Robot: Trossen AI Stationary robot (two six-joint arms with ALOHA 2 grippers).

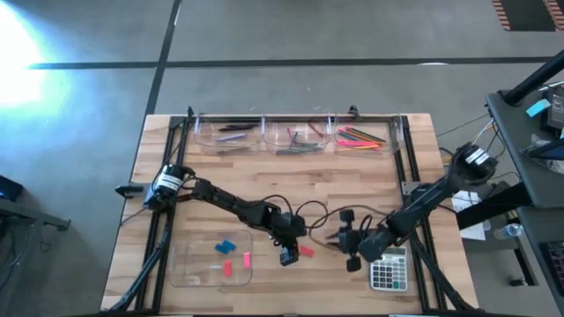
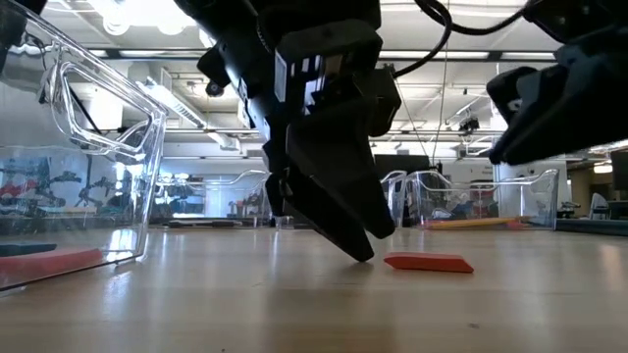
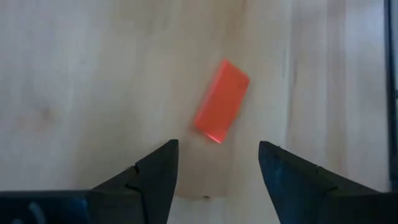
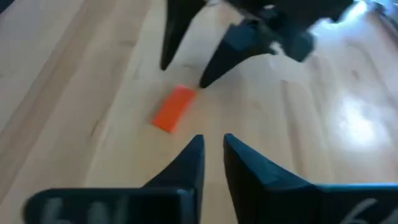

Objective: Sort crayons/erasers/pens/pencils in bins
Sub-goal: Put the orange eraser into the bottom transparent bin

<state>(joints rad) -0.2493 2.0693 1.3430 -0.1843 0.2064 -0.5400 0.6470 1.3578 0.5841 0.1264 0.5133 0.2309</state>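
A small red eraser lies flat on the bare wooden table, near the middle of its front half. My left gripper is open and slants down at the table. Its fingertips stand just short of the eraser, one to each side of its near end, without touching it. My right gripper hovers a little to the eraser's right. It points toward the eraser, with only a narrow gap between its fingers and nothing in it. In the low view the eraser rests flat beside my left gripper's fingers.
A shallow clear tray at the near left holds blue and pink erasers. Three clear bins line the far edge, holding dark pens, crayons and bright pencils. A grey calculator lies right beside my right gripper.
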